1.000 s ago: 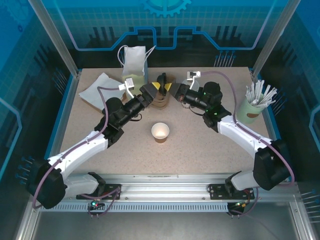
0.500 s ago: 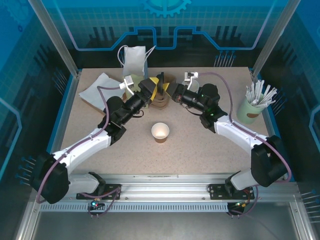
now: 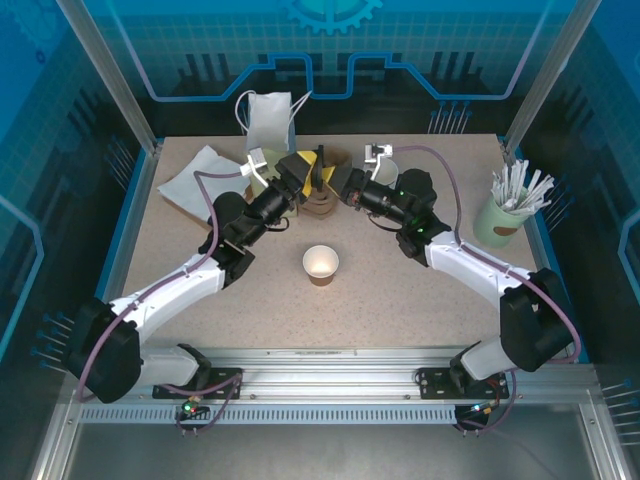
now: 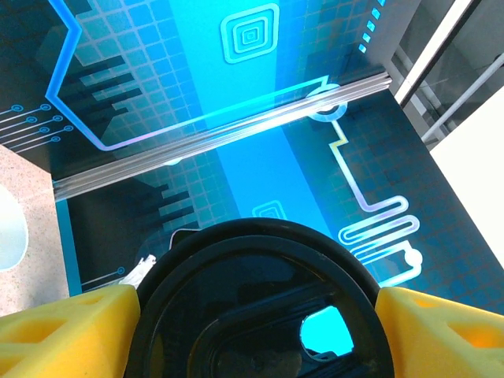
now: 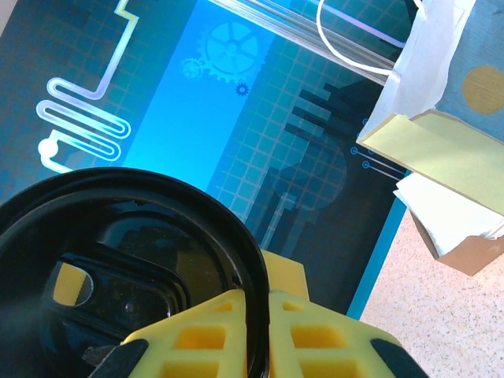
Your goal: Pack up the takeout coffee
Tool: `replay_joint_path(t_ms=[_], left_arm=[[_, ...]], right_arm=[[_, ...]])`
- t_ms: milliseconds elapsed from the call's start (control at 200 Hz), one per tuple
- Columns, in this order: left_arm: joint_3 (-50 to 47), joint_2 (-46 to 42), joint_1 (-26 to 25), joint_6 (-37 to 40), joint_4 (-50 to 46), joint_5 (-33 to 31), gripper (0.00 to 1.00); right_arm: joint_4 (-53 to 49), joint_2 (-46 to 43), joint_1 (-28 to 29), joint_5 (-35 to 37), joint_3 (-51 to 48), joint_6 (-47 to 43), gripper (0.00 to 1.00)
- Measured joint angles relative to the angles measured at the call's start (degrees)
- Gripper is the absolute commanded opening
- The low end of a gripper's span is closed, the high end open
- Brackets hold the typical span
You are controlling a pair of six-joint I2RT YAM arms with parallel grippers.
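Near the far edge of the table (image 3: 420,290), the right gripper (image 5: 256,309) pinches the rim of a round black plastic lid (image 5: 118,236). The left gripper (image 4: 256,331) flanks the lid, grip unclear. The lidless brown paper cup (image 3: 321,265) stands mid-table.

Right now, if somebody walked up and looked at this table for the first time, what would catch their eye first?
The two arms meet at the back middle of the table over one black lid: the right gripper pinches its rim, and the left gripper has its yellow fingers either side of it. Next comes an open paper cup alone mid-table, and a white bag at the back left.
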Motion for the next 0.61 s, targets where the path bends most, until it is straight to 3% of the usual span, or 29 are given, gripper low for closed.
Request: replay_joint_path(t_ms=[365, 605], left_arm=[[0.0, 0.1, 0.0, -1.0, 0.0, 0.1, 0.81], [0.0, 0.1, 0.3, -2.2, 0.0, 0.0, 0.74]], right_arm=[[0.1, 0.4, 0.0, 0.0, 0.2, 0.2, 0.12], [0.1, 1.0, 0.0, 0.0, 0.9, 0.4, 0.12]])
